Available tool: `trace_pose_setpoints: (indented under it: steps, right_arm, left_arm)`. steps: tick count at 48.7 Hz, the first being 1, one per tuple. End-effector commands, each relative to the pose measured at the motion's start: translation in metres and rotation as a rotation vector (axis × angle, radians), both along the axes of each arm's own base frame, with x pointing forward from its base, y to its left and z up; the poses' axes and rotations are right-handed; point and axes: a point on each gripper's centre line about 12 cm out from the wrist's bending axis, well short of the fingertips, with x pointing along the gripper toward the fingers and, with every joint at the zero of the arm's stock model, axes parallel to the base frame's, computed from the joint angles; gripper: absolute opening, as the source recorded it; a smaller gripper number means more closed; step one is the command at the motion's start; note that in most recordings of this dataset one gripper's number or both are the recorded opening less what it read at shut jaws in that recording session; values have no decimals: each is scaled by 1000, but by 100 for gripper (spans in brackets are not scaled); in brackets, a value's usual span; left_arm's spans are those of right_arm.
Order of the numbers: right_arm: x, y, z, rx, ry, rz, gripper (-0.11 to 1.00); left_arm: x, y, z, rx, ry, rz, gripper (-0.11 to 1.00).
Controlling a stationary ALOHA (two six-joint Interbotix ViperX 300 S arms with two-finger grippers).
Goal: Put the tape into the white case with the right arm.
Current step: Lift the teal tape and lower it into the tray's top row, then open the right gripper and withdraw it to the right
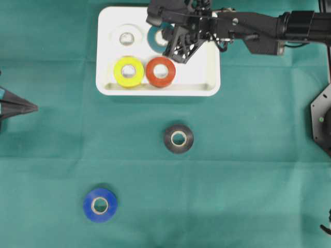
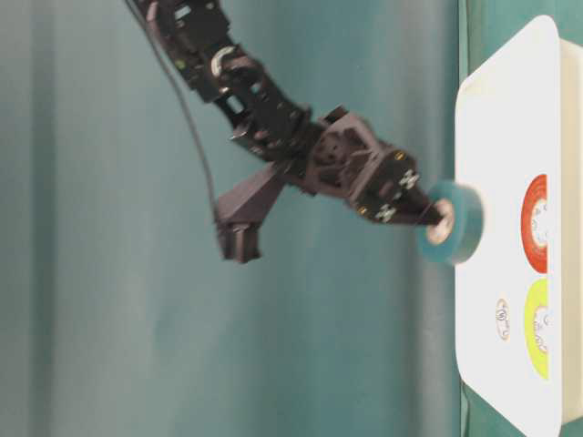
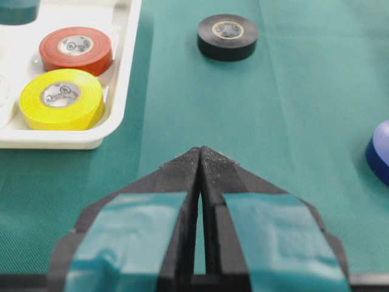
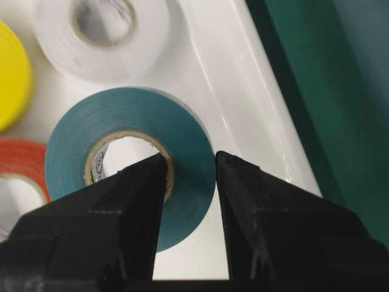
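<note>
- Right arm's black fingers (image 4: 189,201) pinch the teal tape roll's (image 4: 130,161) wall, one inside its core, holding it above the shallow white plastic case (image 1: 209,70), upper centre overhead, for release.
- Left fingers (image 3: 200,159) pressed together, idle over the worktop.

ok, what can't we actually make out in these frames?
- Teal tape: overhead, partly covered by the right pincer; whether it touches the white case floor is unclear in every view.
- Blue tape: left wrist view, cut off by the right edge.
- White tape: right wrist view, top cropped.
- Left pincer: overhead, only its tip inside the left edge.
- Core label print: too small everywhere.
</note>
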Motion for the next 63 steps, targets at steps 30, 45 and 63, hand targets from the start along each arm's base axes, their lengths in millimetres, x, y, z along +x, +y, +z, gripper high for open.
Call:
trace_pose_setpoints:
  steps: [30, 45, 63]
  right_arm:
    - [0, 0, 18, -37, -47, 27, 0]
    - [-3, 2, 13, -35, -34, 31, 70]
    - [-47, 17, 13, -25, 8, 25, 67]
  left_arm:
    - [1, 0, 4, -2, -8, 3, 0]
    - [1, 0, 4, -2, -8, 3, 0]
    - [1, 0, 5, 0, -9, 3, 0]
